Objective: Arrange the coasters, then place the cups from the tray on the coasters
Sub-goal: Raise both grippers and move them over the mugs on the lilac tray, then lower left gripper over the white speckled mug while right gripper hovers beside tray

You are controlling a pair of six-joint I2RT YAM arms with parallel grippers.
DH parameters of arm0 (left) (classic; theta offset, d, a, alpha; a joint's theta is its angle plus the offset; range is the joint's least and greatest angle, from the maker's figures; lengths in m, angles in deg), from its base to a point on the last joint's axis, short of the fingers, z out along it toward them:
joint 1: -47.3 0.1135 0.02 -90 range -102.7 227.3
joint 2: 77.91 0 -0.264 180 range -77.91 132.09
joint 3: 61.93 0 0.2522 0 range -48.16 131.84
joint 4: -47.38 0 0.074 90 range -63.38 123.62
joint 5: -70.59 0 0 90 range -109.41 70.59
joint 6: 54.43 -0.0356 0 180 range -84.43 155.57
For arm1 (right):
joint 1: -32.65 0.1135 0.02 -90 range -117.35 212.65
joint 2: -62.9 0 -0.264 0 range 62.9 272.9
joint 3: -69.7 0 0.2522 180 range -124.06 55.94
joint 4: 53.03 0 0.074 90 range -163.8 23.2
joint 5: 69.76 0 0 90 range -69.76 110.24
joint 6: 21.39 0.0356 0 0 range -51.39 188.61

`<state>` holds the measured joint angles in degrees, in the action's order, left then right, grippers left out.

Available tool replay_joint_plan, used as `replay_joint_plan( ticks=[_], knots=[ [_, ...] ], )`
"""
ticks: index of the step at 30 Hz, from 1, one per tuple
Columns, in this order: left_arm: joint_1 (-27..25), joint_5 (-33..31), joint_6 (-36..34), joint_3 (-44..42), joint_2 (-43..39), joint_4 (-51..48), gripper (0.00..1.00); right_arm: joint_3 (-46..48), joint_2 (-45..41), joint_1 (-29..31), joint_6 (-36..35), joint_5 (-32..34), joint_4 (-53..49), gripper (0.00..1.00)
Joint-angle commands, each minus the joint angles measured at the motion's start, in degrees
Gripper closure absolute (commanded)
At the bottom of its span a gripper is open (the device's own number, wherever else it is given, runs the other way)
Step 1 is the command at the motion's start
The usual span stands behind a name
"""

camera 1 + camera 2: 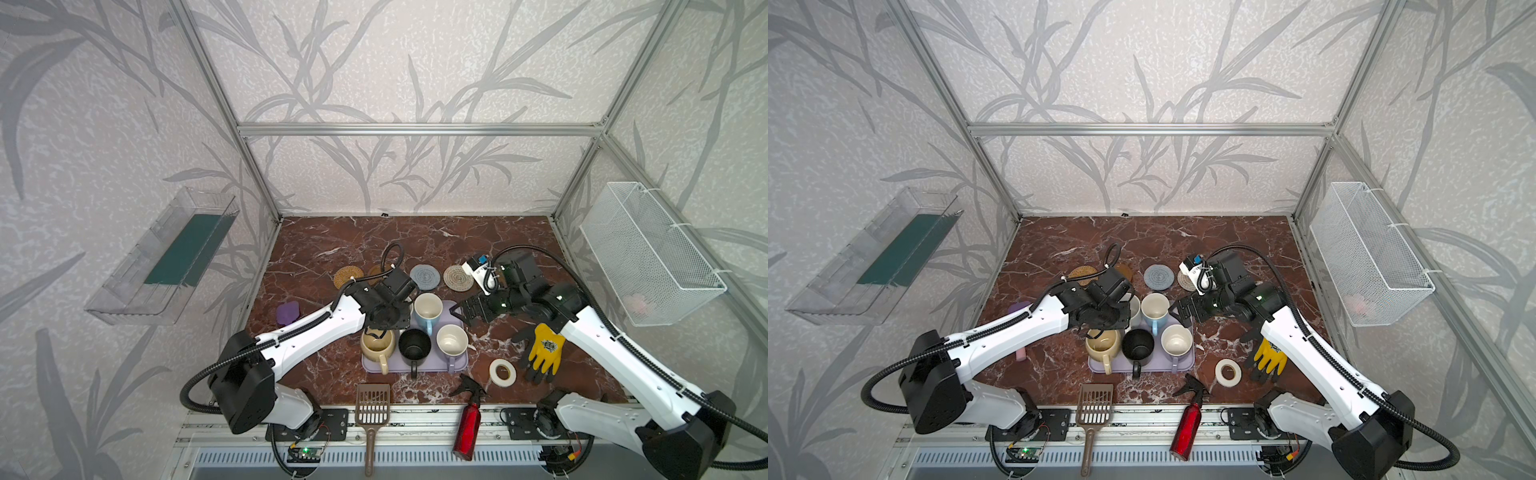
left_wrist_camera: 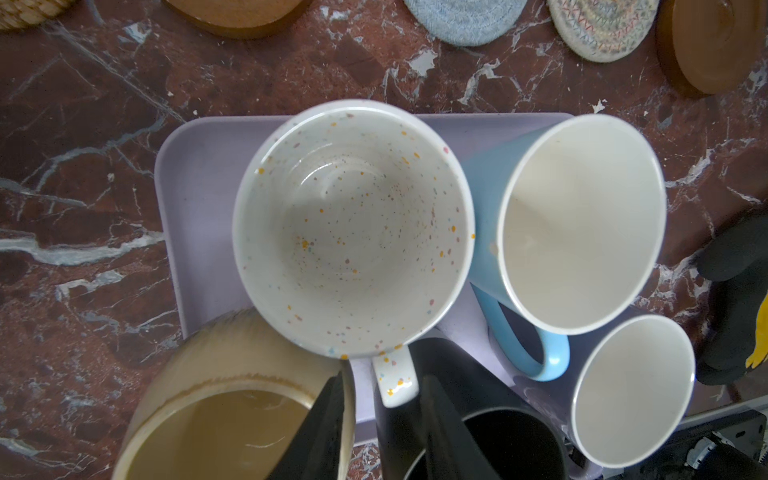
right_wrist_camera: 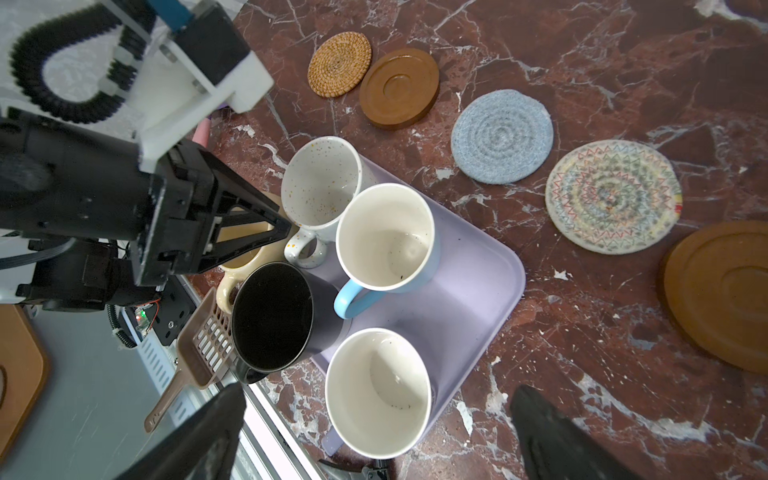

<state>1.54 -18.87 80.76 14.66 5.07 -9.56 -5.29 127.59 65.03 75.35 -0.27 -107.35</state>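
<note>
Five cups stand on the lavender tray: white speckled, light blue, cream-yellow, black and lavender. My left gripper hangs over the tray's back left, its fingers closed in on the speckled cup's handle. My right gripper is open, empty, above the tray's right edge. Behind the tray the coasters lie in a row: orange-tan, amber, grey-blue, cream spiral and a second amber, this one hidden by the right arm in both top views.
A yellow-black glove and a white tape roll lie right of the tray. A red spray bottle and a brown scoop sit at the front edge. A purple object lies left. A wire basket hangs on the right wall.
</note>
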Motion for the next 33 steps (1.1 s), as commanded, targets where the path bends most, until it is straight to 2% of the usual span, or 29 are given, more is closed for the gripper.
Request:
replay_joint_plan(
  ticks=[1,8,22,33],
  knots=[
    [-0.39,0.16,1.13,-0.60,1.28,0.06,0.66,-0.18,-0.24,1.11,-0.97,-0.84,0.28,0.01],
    [-0.54,-2.20,0.69,-0.64,1.96,-1.19,0.69,0.85,-0.79,1.50,-0.81,0.47,0.79,0.01],
    [-1.66,-0.95,1.05,-0.70,1.31,-1.19,0.71,1.61,0.29,1.65,0.09,1.32,1.77,0.01],
    [-1.62,-1.73,1.05,-1.00,3.81,0.09,0.71,2.30,0.00,1.87,0.29,1.44,2.00,0.01]
  ],
)
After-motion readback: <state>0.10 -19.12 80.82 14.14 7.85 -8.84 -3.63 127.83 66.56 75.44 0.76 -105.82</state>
